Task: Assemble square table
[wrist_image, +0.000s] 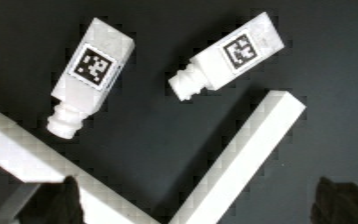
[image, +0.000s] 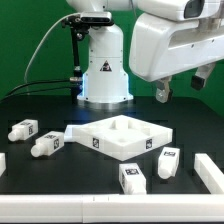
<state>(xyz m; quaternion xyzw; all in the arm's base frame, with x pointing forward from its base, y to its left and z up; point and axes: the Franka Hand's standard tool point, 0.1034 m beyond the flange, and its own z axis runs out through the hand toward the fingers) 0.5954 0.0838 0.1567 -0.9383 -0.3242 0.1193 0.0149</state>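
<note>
Hovering spread apart and empty at the exterior view's upper right, the jaws stand above the nearest leg (image: 168,162), lying lower right beside the tabletop slab (image: 120,135), long axis oblique to them.

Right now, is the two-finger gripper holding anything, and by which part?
Nothing is held; the gripper is open, hanging above two chunky white tagged legs.

Border bar (image: 208,172) cut by edge; jaws dark, cropped in wrist view.
</note>
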